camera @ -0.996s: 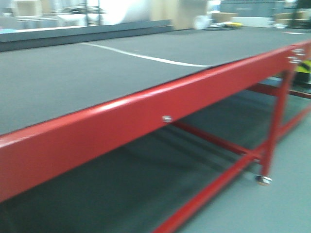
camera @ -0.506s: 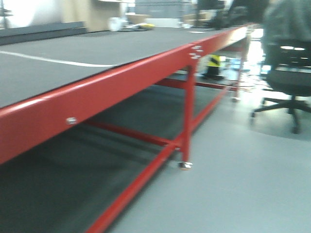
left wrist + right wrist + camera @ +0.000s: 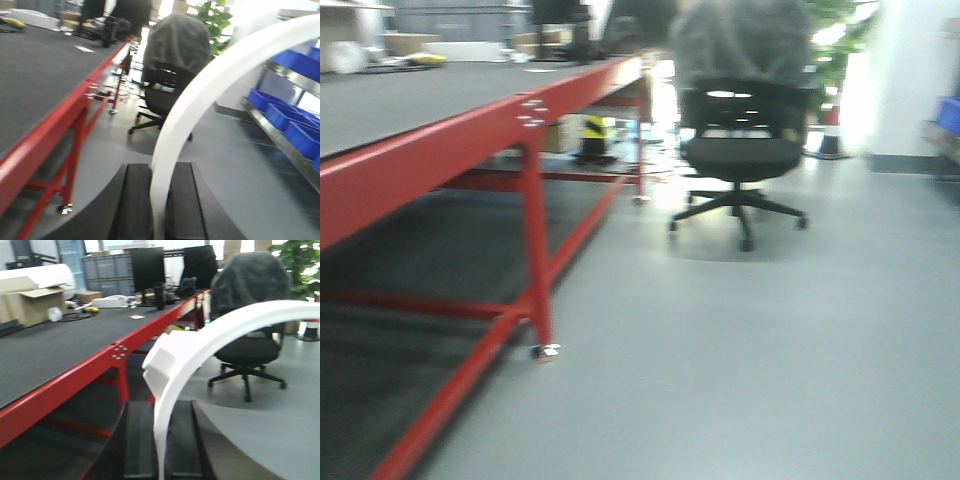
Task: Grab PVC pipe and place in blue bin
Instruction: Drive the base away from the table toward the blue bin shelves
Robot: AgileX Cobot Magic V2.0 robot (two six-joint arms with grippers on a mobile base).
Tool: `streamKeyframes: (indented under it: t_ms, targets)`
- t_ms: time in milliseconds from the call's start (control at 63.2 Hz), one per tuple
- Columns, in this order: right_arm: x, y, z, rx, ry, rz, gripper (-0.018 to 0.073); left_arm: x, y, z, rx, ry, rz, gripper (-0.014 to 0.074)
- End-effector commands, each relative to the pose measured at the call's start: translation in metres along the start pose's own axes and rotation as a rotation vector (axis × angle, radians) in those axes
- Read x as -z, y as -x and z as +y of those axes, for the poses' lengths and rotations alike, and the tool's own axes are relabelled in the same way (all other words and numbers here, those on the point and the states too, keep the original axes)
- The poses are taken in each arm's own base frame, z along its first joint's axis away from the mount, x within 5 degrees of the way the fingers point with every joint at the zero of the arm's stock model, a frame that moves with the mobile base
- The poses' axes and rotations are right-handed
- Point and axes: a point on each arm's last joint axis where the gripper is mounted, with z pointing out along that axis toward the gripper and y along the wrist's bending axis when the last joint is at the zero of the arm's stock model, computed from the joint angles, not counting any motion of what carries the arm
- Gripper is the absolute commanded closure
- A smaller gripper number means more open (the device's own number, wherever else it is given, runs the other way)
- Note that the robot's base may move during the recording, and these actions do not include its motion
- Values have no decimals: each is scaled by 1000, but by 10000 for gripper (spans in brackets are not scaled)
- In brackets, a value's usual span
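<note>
In the left wrist view my left gripper [image 3: 159,169] is shut on a white curved PVC pipe [image 3: 200,95] that arcs up and to the right out of the jaws. In the right wrist view my right gripper [image 3: 159,406] is shut on a white curved PVC pipe [image 3: 200,345] with a blocky white fitting [image 3: 162,362] on its left side. I cannot tell whether both hold one pipe. Blue bins [image 3: 287,115] sit in a row on a metal shelf at the right. A blurred blue shape [image 3: 948,112] shows at the far right of the front view. Neither gripper shows in the front view.
A long red-framed table with a grey top [image 3: 440,150] runs along the left, with a castor leg [image 3: 542,340]. A black office chair draped in grey cloth [image 3: 740,150] stands ahead on the grey floor. A green plant [image 3: 212,20] stands behind it. Monitors and boxes [image 3: 147,270] sit on the table.
The front view has swung to the right, from the table top and its red rail to the table's end, the office chair and open floor.
</note>
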Motion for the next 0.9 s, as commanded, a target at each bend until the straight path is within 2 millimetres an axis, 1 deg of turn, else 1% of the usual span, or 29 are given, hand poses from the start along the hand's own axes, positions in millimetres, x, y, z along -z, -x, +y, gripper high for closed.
streamKeyframes:
  t_ms: [0, 885]
  targets:
    - [1, 2, 0, 7, 1, -32, 727, 2, 4, -1, 10, -8, -36, 706]
    - [1, 2, 0, 7, 1, -35, 727, 2, 4, -1, 10, -8, -36, 706]
